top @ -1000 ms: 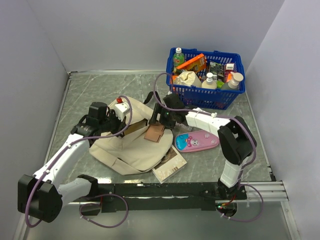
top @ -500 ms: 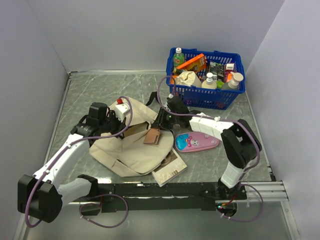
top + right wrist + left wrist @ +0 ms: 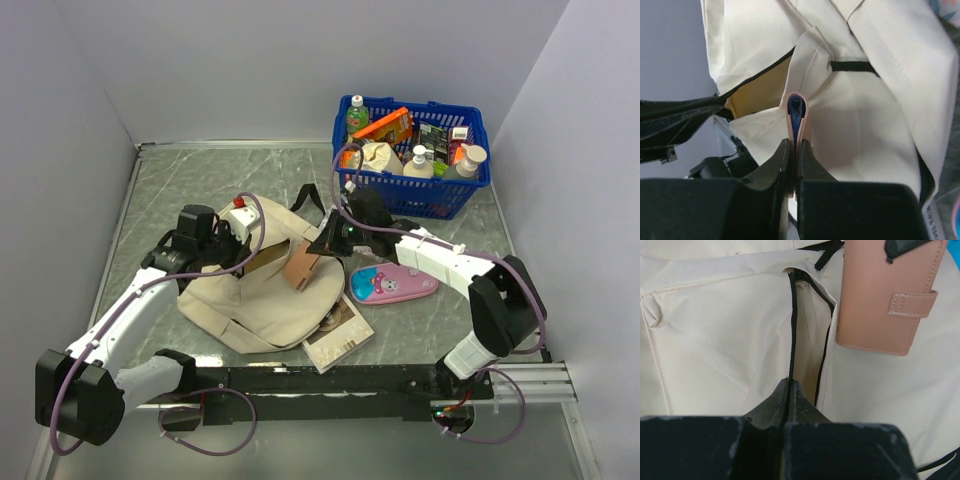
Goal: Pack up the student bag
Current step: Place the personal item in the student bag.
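Observation:
The student bag (image 3: 262, 298) lies flat in the middle of the table, beige with black zipper trim. My left gripper (image 3: 240, 250) is shut on the zipper edge (image 3: 792, 330) of the bag's opening (image 3: 807, 340), holding it apart; its tips (image 3: 789, 383) pinch the black zipper line. My right gripper (image 3: 323, 246) is shut on a tan leather wallet (image 3: 300, 268), held edge-on over the bag just right of the opening. In the right wrist view the wallet (image 3: 796, 112) stands between the closed tips (image 3: 794, 144), with beige fabric (image 3: 875, 125) behind.
A blue basket (image 3: 440, 198) full of bottles and packets stands at the back right. A pink pencil case (image 3: 395, 283) lies right of the bag. A book (image 3: 340, 335) sticks out from under the bag's front corner. Grey walls close off the left, back and right.
My right gripper has closed on the wallet and tipped it up off the bag's surface, the arm stretching out to the right. The left gripper has kept its hold.

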Controlling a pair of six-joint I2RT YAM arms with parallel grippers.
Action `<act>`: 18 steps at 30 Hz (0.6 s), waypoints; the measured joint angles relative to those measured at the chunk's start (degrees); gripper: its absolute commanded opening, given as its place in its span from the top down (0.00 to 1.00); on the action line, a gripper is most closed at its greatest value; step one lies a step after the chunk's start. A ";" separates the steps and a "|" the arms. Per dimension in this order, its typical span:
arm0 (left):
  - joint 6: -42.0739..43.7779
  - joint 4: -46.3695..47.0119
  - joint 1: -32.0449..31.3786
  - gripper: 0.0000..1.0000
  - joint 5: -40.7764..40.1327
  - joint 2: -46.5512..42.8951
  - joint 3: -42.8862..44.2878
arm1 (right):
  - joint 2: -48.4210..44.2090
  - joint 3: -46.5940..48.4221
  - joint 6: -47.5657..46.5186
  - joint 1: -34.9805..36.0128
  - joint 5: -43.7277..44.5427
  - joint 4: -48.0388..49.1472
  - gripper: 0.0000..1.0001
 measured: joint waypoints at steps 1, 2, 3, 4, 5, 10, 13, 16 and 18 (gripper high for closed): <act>0.00 0.00 0.00 0.99 -0.09 0.00 0.02 | 0.00 -0.42 0.70 0.02 -0.61 0.59 1.00; 0.02 0.00 0.00 0.99 -0.13 0.00 0.00 | 0.02 -0.68 1.16 0.02 -0.94 0.70 1.00; 0.02 -0.02 0.00 0.99 -0.15 0.00 0.02 | 0.02 -0.90 1.62 0.02 -1.22 0.74 1.00; 0.02 -0.07 0.00 0.99 -0.13 0.00 0.02 | 0.04 -0.98 2.14 0.04 -1.64 0.92 1.00; 0.02 -0.11 0.00 0.99 -0.15 0.00 0.00 | 0.04 -1.03 2.67 0.09 -2.19 1.16 1.00; 0.02 -0.24 0.00 0.99 -0.15 0.00 0.00 | -0.50 -1.77 5.38 0.15 -4.35 3.76 1.00; 0.00 -0.31 0.00 0.99 -0.15 -0.02 0.02 | -1.75 -2.86 7.56 0.15 -5.84 5.86 1.00; -0.02 -0.33 0.00 0.99 -0.15 -0.02 0.02 | -2.08 -3.13 10.62 0.20 -6.91 9.14 1.00; -0.02 -0.35 0.00 0.99 -0.15 -0.02 0.02 | -2.08 -4.17 13.35 0.31 -7.23 13.16 1.00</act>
